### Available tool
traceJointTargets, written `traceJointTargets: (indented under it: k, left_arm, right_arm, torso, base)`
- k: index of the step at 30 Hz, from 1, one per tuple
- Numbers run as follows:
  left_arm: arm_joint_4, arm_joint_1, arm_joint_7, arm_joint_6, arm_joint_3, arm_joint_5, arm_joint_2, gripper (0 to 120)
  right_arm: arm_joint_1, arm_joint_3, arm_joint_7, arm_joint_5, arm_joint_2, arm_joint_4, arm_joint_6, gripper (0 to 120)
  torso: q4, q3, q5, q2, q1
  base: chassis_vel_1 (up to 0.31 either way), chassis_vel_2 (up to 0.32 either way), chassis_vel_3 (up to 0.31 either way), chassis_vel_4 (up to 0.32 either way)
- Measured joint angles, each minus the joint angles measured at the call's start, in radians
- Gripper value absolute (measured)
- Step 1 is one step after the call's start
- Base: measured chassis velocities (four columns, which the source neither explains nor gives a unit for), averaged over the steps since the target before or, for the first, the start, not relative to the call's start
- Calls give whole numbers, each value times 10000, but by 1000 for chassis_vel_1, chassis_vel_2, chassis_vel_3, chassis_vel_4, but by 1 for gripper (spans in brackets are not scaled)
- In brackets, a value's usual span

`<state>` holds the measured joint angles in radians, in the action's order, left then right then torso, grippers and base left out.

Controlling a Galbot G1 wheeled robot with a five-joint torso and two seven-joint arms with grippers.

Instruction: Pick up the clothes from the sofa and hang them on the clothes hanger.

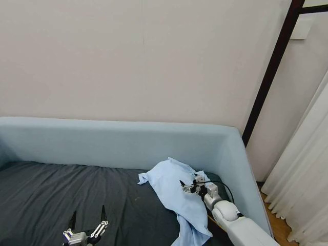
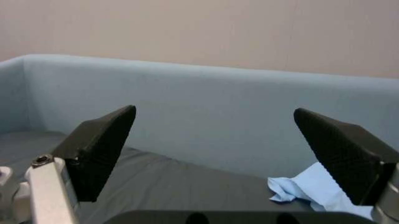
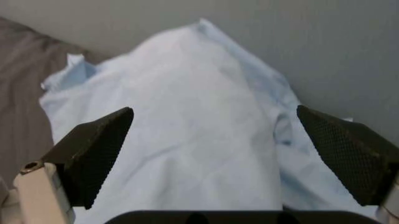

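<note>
No text, label, brand mark, number or sign can be read. The sofa (image 1: pixel 128 143), blue garment (image 1: pixel 171 187), wall (image 1: pixel 154 61), left tool (image 1: pixel 88 211) and right tool (image 1: pixel 188 180) show plain surfaces.

A home living room: pale-blue sofa (image 1: pixel 128 143), white curtains (image 1: pixel 302 195), plain wall (image 1: pixel 143 56).

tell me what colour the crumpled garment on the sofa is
Plain light blue, no pattern: the crumpled cloth garment shows best in the right wrist view.
</note>
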<state>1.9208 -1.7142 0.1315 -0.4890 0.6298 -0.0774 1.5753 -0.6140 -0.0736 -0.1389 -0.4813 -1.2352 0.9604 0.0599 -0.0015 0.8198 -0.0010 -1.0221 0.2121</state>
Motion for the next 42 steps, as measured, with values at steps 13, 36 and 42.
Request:
traceJointTargets:
  k: [13, 36, 42]
  left_arm:
    - [100, -83, 10, -20, -49, 217, 228, 100]
    - [63, -89, 81, -107, -149, 263, 221, 100]
    - [-18, -31, 113, -127, -204, 235, 196, 100]
  right_arm:
    - [141, 719, -12, 672, -855, -1158, 831, 68]
    - [-106, 764, 104, 1224, -676, -1018, 49, 0]
    - [-178, 696, 25, 917, -474, -612, -787, 0]
  torso:
    - [1, -1, 1, -1, 0]
    - [1, -1, 2, -1, -1]
    - [1, -1, 3, -3, -2]
  base:
    - [0, 0, 0, 0]
    - [0, 0, 0, 0]
    - [0, 0, 0, 0]
